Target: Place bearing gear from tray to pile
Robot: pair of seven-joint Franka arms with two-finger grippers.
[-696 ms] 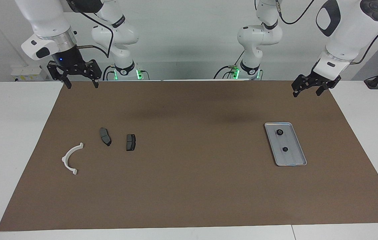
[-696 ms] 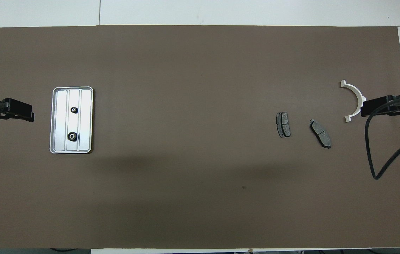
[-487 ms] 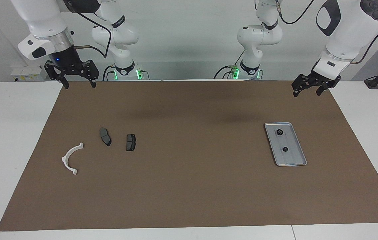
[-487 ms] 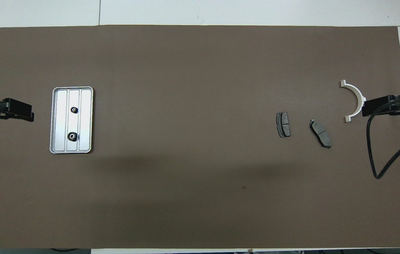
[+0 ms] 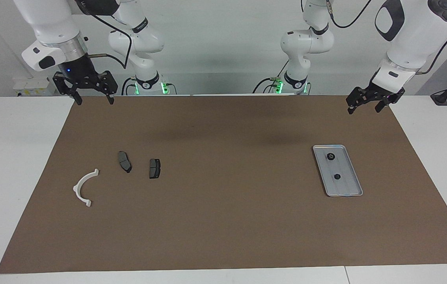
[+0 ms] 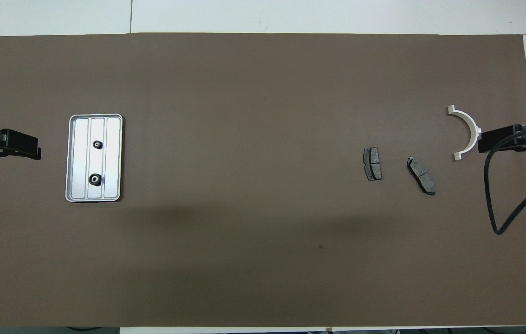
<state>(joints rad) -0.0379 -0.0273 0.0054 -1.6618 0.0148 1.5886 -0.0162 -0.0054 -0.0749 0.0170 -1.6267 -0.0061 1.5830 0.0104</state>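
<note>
The silver tray [image 5: 347,178] [image 6: 113,157] lies toward the left arm's end of the table. Two small dark bearing gears [image 5: 330,156] [image 5: 337,176] sit on it, also seen from overhead [image 6: 98,144] [image 6: 95,179]. The pile lies toward the right arm's end: a white half-ring bracket [image 5: 77,189] [image 6: 472,126] and two dark brake pads [image 5: 124,161] [image 5: 154,168]. My left gripper [image 5: 363,111] [image 6: 35,150] hangs open and empty above the mat's edge by the tray. My right gripper [image 5: 94,101] [image 6: 482,140] hangs open and empty, raised above the mat's edge near the bracket.
A brown mat [image 5: 223,221] covers most of the white table [image 5: 14,165]. A black cable [image 6: 495,204] loops down from the right arm. Both arm bases [image 5: 146,81] [image 5: 294,81] stand at the robots' edge of the table.
Both grippers have hardly moved. The parts and the tray have not moved.
</note>
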